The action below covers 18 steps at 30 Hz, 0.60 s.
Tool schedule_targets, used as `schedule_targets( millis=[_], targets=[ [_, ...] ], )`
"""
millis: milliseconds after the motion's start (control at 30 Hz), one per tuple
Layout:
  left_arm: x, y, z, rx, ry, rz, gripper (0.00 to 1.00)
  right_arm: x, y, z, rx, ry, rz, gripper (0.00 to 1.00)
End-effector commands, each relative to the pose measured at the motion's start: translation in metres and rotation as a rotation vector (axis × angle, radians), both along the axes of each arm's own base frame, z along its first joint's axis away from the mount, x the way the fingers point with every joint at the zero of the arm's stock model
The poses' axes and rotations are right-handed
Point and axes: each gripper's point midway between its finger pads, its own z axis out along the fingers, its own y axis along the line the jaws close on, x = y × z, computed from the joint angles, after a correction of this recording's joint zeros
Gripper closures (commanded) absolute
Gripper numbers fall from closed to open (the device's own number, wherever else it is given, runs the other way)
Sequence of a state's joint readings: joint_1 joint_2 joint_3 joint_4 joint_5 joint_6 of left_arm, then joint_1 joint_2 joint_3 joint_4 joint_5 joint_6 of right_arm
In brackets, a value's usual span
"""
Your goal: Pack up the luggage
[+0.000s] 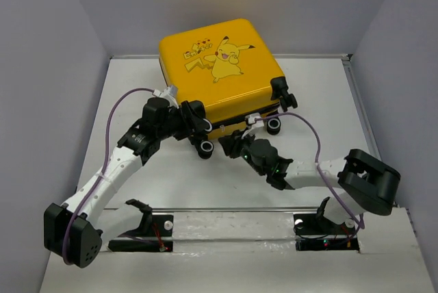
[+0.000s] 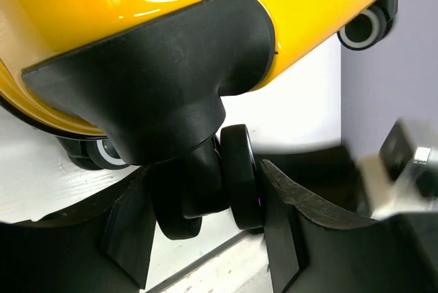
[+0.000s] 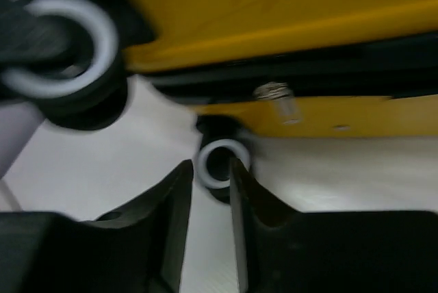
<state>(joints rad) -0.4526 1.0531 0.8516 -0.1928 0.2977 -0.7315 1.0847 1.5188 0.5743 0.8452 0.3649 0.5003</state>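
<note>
The luggage point(image 1: 220, 67) lay shut at the tabletop's far edge; the left gripper point(image 2: 205, 238) was closed on a front wheel point(image 2: 239, 183) — the right gripper point(image 3: 211, 238) nearly closed, empty, near another wheel point(image 3: 220, 164).

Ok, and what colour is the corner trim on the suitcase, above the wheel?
Black, against the yellow shell of the suitcase. The corner trim shows best in the left wrist view.

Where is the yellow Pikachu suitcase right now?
In the top view the luggage lies closed at the far middle of the table, Pikachu facing up. The left gripper and right gripper sit at its near, wheeled edge.
</note>
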Motion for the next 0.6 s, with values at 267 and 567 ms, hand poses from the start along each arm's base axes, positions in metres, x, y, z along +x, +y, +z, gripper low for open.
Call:
schedule_targets(
  millis=[267, 567],
  targets=[
    [-0.011, -0.027, 0.103, -0.199, -0.445, -0.180, 0.94, 0.039, -0.036, -0.037, -0.293, 0.092, -0.030, 0.38],
    [-0.017, -0.031, 0.094, -0.214, -0.432, -0.215, 0.94, 0.083, -0.029, -0.036, -0.291, 0.030, -0.089, 0.39]
  ],
)
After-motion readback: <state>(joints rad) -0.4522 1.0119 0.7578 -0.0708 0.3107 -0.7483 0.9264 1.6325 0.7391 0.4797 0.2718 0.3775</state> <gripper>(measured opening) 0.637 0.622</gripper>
